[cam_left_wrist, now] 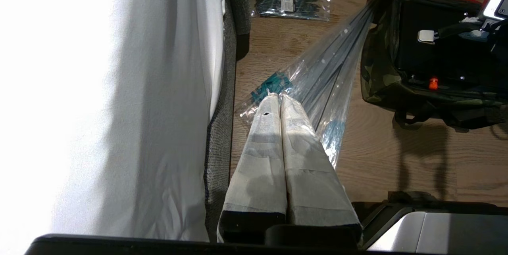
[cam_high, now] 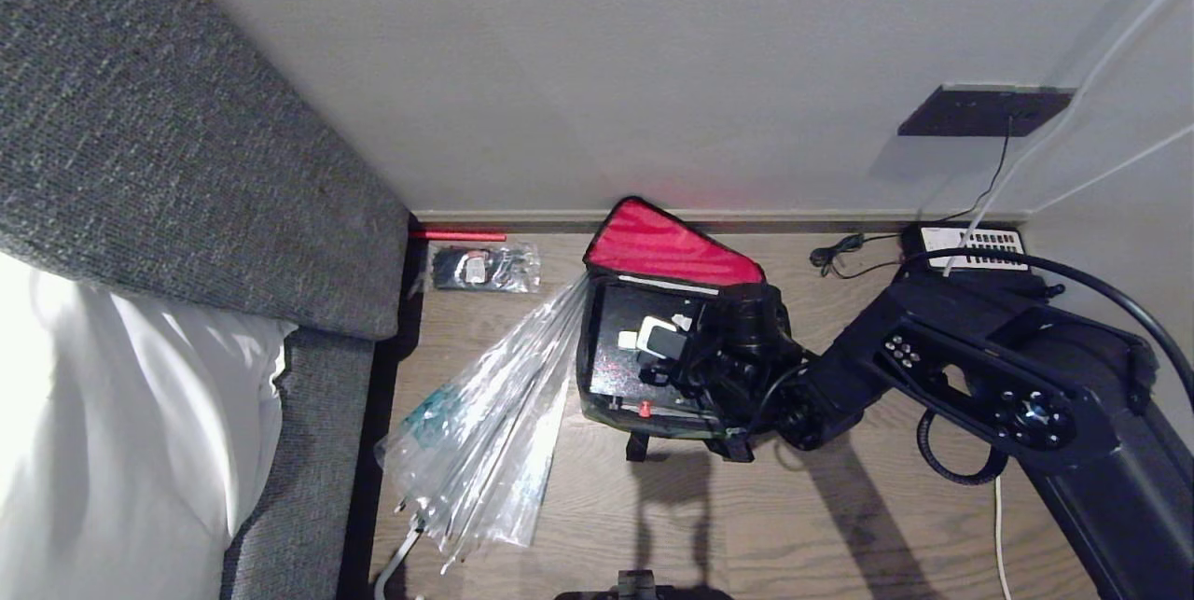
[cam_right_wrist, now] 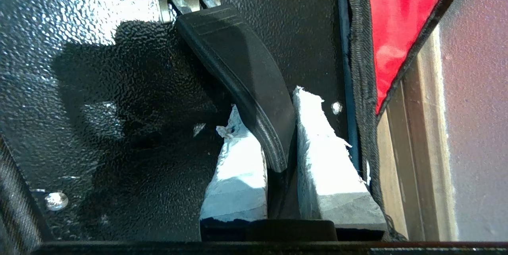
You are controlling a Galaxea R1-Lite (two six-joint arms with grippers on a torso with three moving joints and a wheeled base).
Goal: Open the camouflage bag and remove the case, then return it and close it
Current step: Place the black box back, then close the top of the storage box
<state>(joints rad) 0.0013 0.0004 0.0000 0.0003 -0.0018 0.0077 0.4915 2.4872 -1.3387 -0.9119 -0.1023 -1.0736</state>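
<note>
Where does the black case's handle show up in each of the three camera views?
Head view: handle mid-frame atop the case, by the right end effector.
Left wrist view: upper right, handle beside its pale mount.
Right wrist view: centre, handle clamped.
Shared landmark: red lining.

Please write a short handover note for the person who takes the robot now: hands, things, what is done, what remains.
Right hand: shut on the case handle, inside the open camouflage bag.
Left hand: shut, empty, parked above the clear umbrella beside the bed.
Case: lies in the bag on the floor; red-lined flap is up against the wall.
Done: bag opened, handle gripped.
Whether the case has already been out, I cannot tell. Left: at least closing the bag.
</note>
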